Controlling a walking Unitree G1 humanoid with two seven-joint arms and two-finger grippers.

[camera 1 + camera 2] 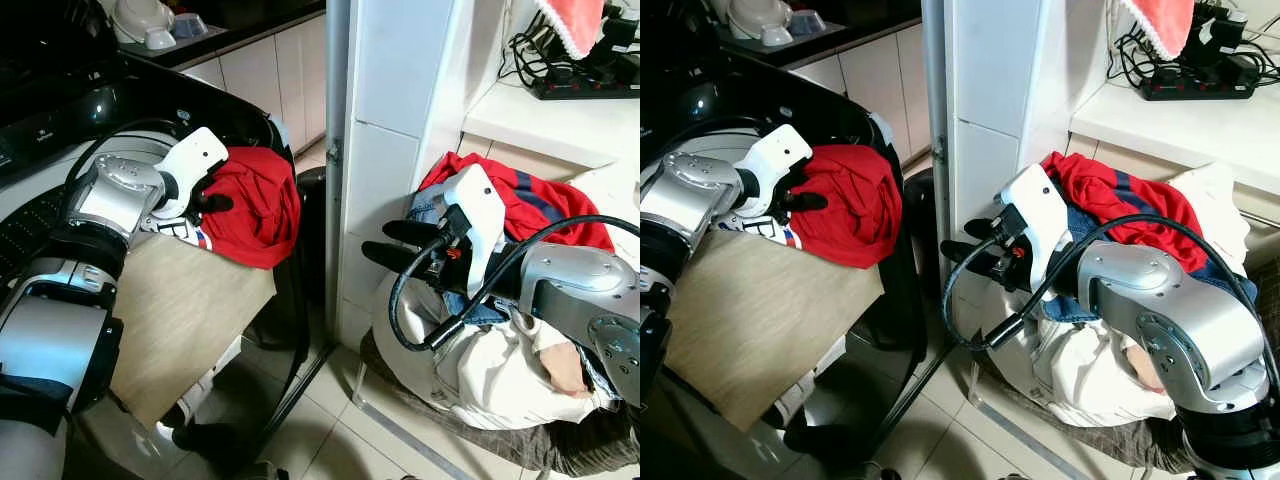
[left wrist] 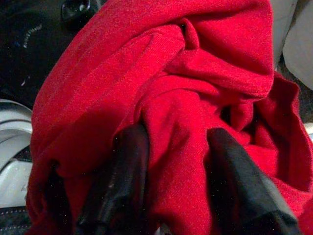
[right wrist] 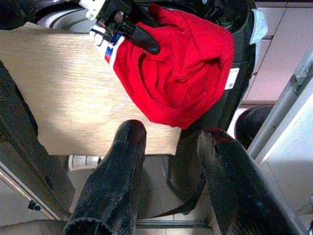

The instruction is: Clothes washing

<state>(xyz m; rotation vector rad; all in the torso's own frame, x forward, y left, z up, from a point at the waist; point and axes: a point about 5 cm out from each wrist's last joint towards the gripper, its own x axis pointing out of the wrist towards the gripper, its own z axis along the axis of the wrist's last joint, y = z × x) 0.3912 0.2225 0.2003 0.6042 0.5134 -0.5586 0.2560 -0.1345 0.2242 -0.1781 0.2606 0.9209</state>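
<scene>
While left hand [image 1: 205, 195] clamps red garment [image 1: 255, 205] over washer [image 1: 60, 120], carry it deeper above drum before release; right hand [image 1: 400, 245] apart, empty beside laundry pile [image 1: 520, 350].

silver arms, white wrists, black cables

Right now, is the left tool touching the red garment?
Touching. In the left wrist view, both fingers of the left tool press into the red garment, pinching a fold.

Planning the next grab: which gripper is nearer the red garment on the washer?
Left. The left gripper is clamped on the red garment; the right gripper hovers open beside the laundry pile.
</scene>
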